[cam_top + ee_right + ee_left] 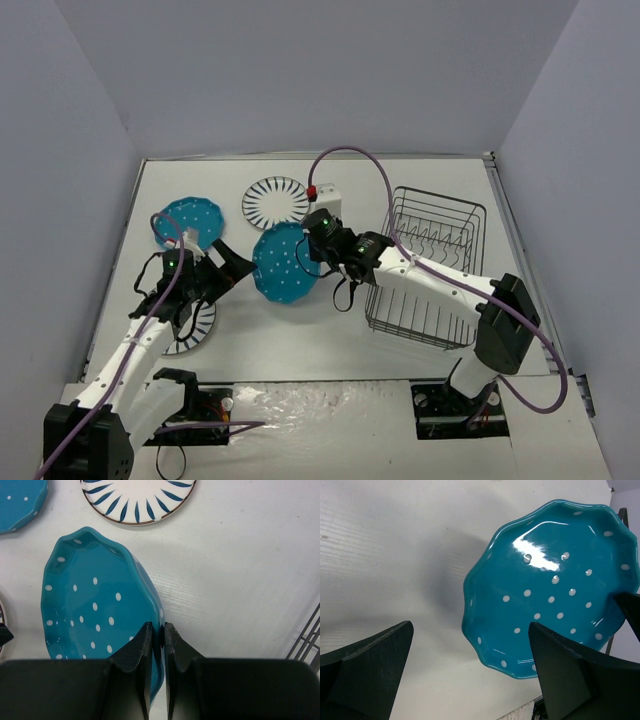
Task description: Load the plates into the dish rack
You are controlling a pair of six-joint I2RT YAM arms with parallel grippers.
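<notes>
Right pincer (157,630) tight on glossy teal plate (95,605), white-dotted, scalloped rim, tilted.

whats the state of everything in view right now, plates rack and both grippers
centre teal plate: tilted up, rim pinched
far-left teal plate: lying flat
far striped plate: lying flat
near striped plate: lying flat, partly hidden by left arm
dish rack: no plates in it
left gripper: open, holding nothing
right gripper: shut on centre teal plate
</notes>
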